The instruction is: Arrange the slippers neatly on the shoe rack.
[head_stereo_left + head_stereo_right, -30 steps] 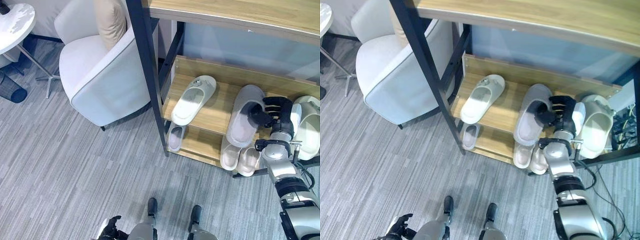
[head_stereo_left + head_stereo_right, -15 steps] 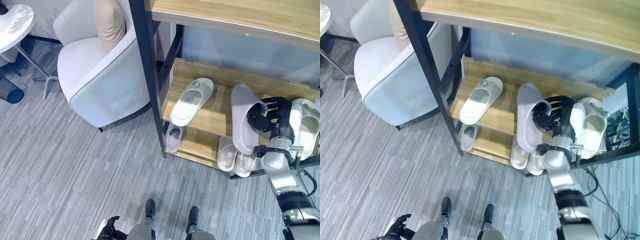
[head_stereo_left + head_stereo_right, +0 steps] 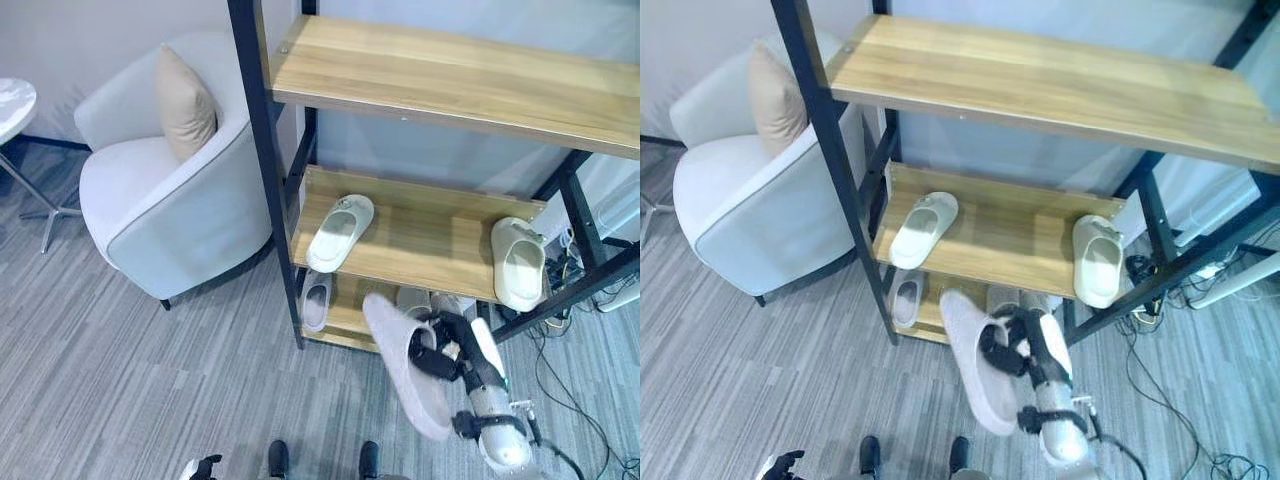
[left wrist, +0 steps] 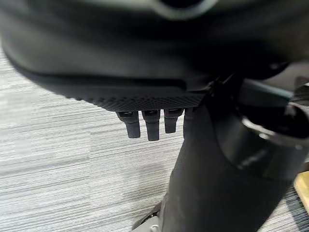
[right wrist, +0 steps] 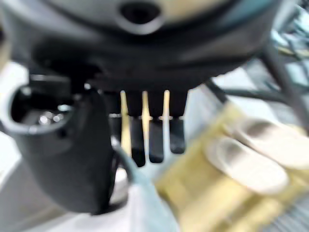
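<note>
Grey, ribbed carpet (image 3: 120, 400) is covering the floor nearest the robot, and low at the near left edge the left hand (image 3: 203, 467) is hanging just above it. In its own wrist view the fingers (image 4: 146, 123) are hanging loosely and holding nothing.

Just beyond, to the right, the right hand (image 3: 437, 355) is gripping a grey slipper (image 3: 405, 378) out in front of the shoe rack (image 3: 262, 170), above the carpet and clear of every shelf. Its thumb is pressing into the slipper's opening and its fingers are curling round the strap, so the slipper is hanging tilted with its toe pointing away and to the left.

Behind the hand, on the rack's bottom shelf, a small pale slipper (image 3: 315, 298) is lying at the left end, and a pair of beige slippers (image 3: 418, 298) is partly showing behind the right hand.

One level up, on the wooden middle shelf (image 3: 425, 235), a white slipper (image 3: 339, 232) is lying at an angle near the left post, and a cream slipper (image 3: 518, 262) is lying well apart from it at the right end, its heel at the front edge.

Higher still, the wooden top shelf (image 3: 450, 75) is spanning the rack.

Left of the rack, a white armchair (image 3: 160, 215) is standing with a tan cushion (image 3: 183, 100) propped against its back. At the far left edge, part of a round white table (image 3: 12, 105) is showing.
</note>
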